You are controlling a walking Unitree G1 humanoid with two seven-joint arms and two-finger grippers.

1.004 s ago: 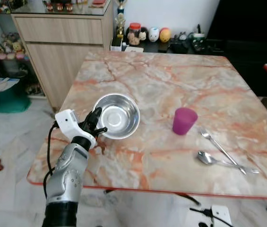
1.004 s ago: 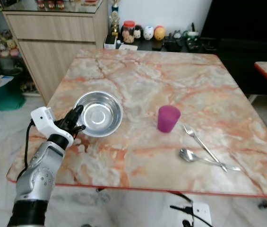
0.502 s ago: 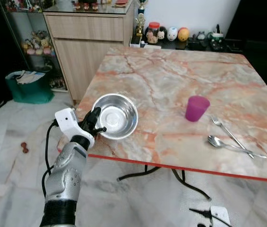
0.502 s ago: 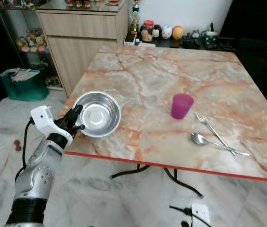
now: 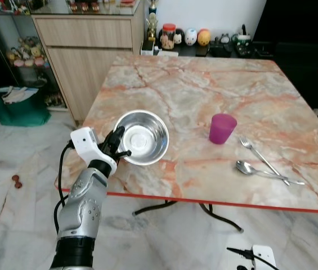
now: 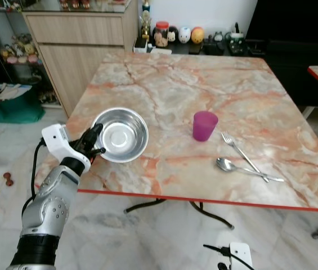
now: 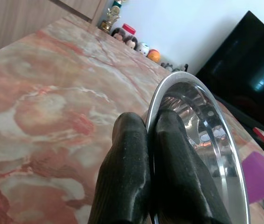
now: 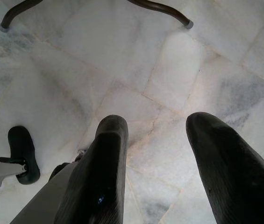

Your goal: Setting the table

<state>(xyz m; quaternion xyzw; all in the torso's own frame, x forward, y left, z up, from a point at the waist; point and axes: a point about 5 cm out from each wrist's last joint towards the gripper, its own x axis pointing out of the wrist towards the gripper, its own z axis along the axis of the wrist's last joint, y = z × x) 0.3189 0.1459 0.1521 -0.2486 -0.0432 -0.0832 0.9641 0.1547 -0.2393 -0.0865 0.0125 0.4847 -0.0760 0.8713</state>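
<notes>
Steel bowl: you have it pinched by its near rim in the left tool, fingers clamped either side, over the worktop's near-left part. Purple cup: upright, right of the bowl. Fork and spoon: lying right of the cup, crossing. Right tool: your fingers spread, empty, above the marble floor.

A home dining area. A square marble-patterned tabletop with a red edge stands on a pale marble-tiled floor; behind it, a wooden sideboard, small figurines and jars along a low shelf, and a dark television screen.
</notes>
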